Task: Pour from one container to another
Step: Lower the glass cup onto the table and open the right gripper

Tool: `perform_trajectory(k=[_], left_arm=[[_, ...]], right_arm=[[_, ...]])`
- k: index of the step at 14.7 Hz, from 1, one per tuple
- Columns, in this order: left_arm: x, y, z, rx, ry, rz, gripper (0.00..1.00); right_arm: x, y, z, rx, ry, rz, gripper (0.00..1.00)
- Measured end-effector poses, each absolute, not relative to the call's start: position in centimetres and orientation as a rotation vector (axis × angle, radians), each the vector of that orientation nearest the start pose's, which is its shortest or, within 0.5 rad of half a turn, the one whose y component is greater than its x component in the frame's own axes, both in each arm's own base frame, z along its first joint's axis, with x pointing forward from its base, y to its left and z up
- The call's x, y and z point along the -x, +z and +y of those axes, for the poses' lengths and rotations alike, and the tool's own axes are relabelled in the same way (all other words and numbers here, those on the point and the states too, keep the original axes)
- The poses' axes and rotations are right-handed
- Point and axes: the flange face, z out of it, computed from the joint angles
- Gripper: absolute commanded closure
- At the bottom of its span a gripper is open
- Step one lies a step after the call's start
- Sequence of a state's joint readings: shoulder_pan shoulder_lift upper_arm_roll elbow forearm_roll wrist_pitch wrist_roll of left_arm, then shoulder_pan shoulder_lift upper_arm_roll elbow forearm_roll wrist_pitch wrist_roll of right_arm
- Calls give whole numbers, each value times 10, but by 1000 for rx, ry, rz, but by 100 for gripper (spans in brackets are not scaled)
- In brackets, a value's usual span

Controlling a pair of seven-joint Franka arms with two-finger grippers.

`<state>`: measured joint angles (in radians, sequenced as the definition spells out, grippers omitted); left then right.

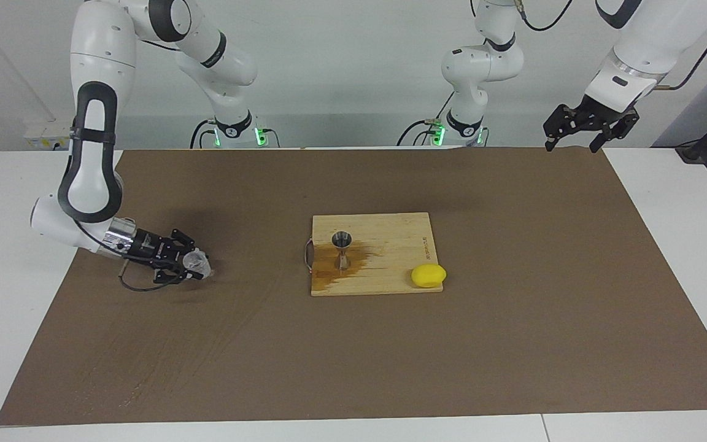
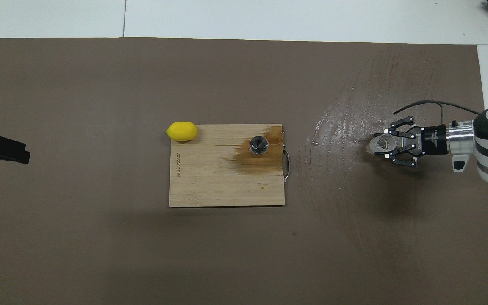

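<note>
The small clear glass cup (image 1: 197,264) stands low on the brown mat toward the right arm's end of the table, well apart from the board. My right gripper (image 1: 193,265) reaches in slanting downward and its fingers close around the cup; it also shows in the overhead view (image 2: 380,144). The steel hourglass jigger (image 1: 342,248) stands upright on the wooden cutting board (image 1: 390,233), in a brown wet stain; it also shows from above (image 2: 259,145). My left gripper (image 1: 572,147) hangs open and empty, high over the mat's edge at the left arm's end, and waits.
A yellow lemon (image 1: 428,275) lies at the board's corner farthest from the robots, toward the left arm's end. The board has a metal handle (image 1: 307,253) on the side facing the cup. Wet streaks (image 2: 345,114) mark the mat between board and cup.
</note>
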<state>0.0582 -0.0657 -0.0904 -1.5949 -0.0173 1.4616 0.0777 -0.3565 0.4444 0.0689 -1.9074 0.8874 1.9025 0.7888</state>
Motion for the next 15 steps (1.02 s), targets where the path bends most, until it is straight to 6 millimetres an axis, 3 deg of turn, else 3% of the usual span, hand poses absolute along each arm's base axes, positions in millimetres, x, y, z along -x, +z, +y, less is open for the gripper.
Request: perform_trajectory(k=[8, 9, 10, 13, 15], left_arm=[[-522, 639, -21, 3148, 107, 175, 0], [-522, 639, -21, 3148, 107, 175, 0], [-522, 639, -21, 3148, 107, 175, 0], [-522, 639, -21, 3148, 107, 175, 0], [-522, 639, -21, 3148, 107, 175, 0]], right_arm=[[-572, 242, -119, 1792, 762, 1596, 100], [-571, 242, -119, 1796, 759, 1587, 35], [-571, 242, -120, 1799, 757, 1583, 0], [-567, 242, -126, 1889, 749, 1580, 0], [-569, 260, -133, 1927, 704, 1575, 0]])
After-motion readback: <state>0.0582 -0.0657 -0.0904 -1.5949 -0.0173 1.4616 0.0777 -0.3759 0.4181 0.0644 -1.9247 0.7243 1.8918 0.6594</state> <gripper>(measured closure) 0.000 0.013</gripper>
